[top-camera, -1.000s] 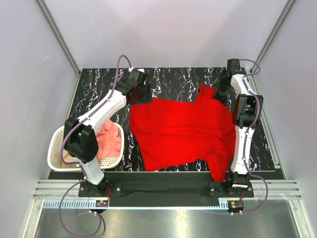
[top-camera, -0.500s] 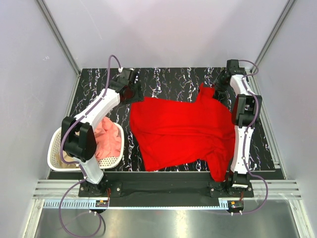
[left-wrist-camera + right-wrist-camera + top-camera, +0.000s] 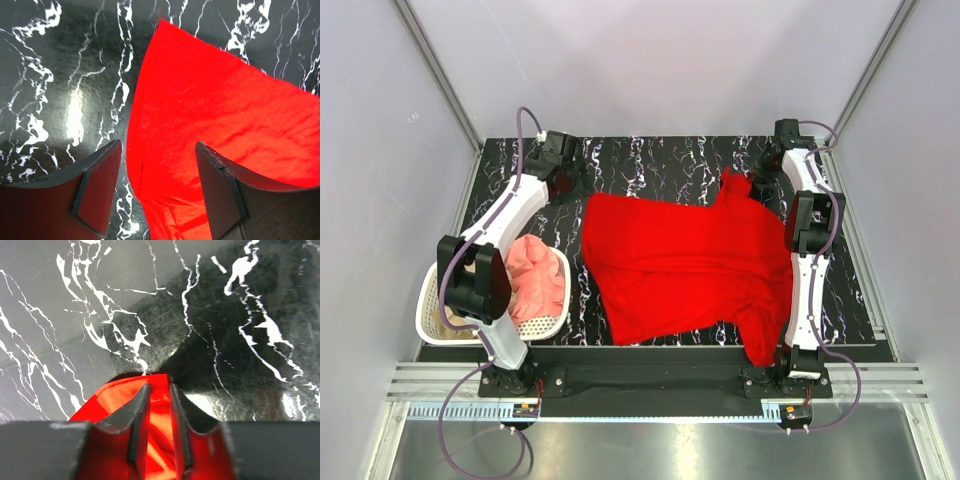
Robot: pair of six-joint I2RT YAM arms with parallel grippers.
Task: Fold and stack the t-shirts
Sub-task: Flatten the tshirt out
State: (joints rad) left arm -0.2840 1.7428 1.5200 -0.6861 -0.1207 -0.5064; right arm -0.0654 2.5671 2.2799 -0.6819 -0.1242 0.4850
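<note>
Since a second ago the left gripper (image 3: 157, 150) has pulled back toward the far-left of the black marble table (image 3: 660, 160); its jaws are spread above the far-left corner of the red t-shirt (image 3: 690, 265). The shirt lies spread across the table's middle. The right gripper (image 3: 156, 390) pinches its raised far-right corner.

White arm links (image 3: 515, 210), black joints (image 3: 480, 285), purple cables (image 3: 519, 140), dark gripper fingers (image 3: 100, 190)
</note>
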